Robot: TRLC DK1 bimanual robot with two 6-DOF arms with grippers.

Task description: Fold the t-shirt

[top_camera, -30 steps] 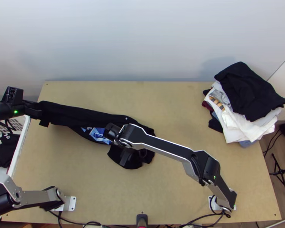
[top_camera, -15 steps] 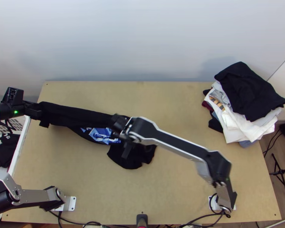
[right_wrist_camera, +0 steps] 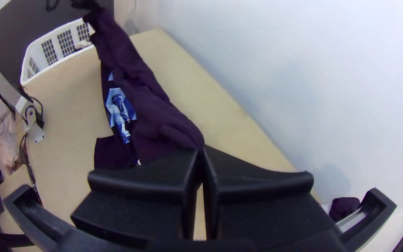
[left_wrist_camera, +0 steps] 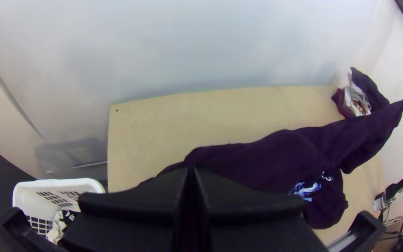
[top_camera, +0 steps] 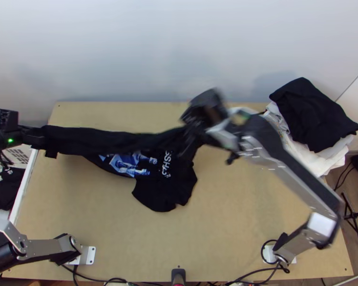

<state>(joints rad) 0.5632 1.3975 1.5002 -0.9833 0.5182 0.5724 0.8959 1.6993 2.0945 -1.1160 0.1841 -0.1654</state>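
Across the left and middle of the bench (top_camera: 236, 214), black t-shirt (top_camera: 164, 190) drawn out lengthwise, not flat; a blue-and-white print (top_camera: 126, 164) shows below its stretched upper edge. Left gripper (top_camera: 41, 138): fingers pressed together, pinching one end of the shirt near the white basket (top_camera: 19, 195). Right gripper (top_camera: 190, 137): fingers closed on the opposite end, nearer the clothes pile (top_camera: 317, 119). Between them the cloth hangs in loose creases. Whether either end is doubled: cannot tell.

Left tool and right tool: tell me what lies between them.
The black t-shirt, stretched from the left tool to the right tool, its blue print on the near side; the top view shows this.
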